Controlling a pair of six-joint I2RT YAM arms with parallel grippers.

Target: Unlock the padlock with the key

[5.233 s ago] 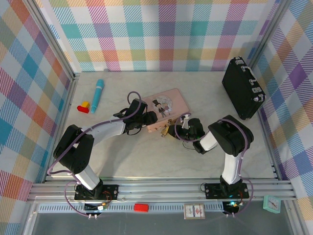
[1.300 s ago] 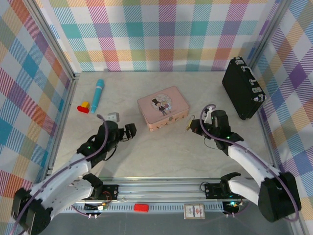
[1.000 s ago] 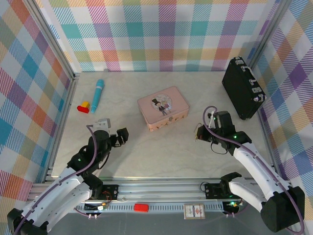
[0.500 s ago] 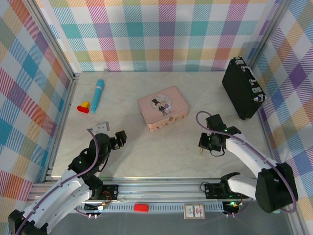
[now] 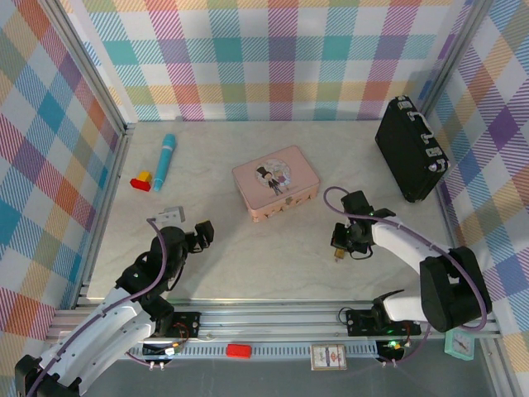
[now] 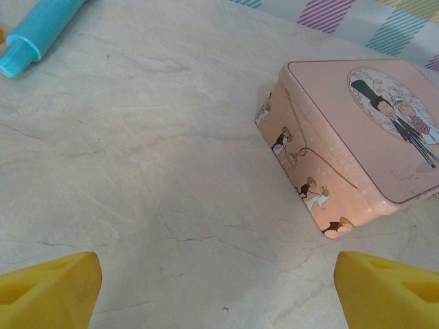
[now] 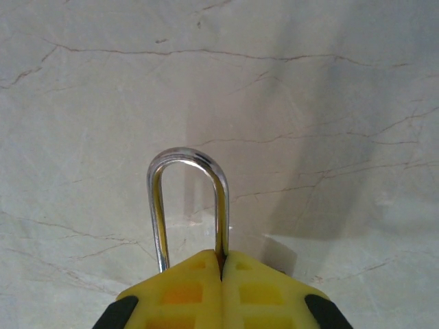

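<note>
The right gripper (image 5: 341, 242) is clenched on the padlock (image 7: 186, 155), low over the table (image 5: 248, 269), near the tin's front corner but apart from it. Its two yellow fingers (image 7: 178, 295) are pressed together, and only the shackle pokes out ahead of them. The shackle is a thin, polished U of round silvery wire. One leg runs into the seam between the pads and the other drops beside the left pad. The body is hidden behind the fingers, so I can't say whether the shackle has sprung. From above, a small brassy bit shows just under the gripper, too small to read. Where the key sits I can't tell.

The left gripper (image 6: 219, 288) is released, its blunt yellow fingertips (image 6: 48, 284) spread wide with nothing between them. It hangs clear above the table, facing the tin from well back.

As I judge it, the lock has been freed from whatever it fastened and is in hand, so the unlocking looks done or nearly so. The proof, a lifted shackle leg, stays out of sight. What seems left is showing it open, or setting it down.

Further out, the tin (image 6: 357, 116) is a pink, round-cornered box of smooth painted metal, with a couple printed on the lid and small figures along its side. The table is pale and matte with fine marble-like veins. A glossy blue tube (image 5: 165, 160) lies far left, and a black case (image 5: 409, 149) with silvery fittings stands by the right wall.
</note>
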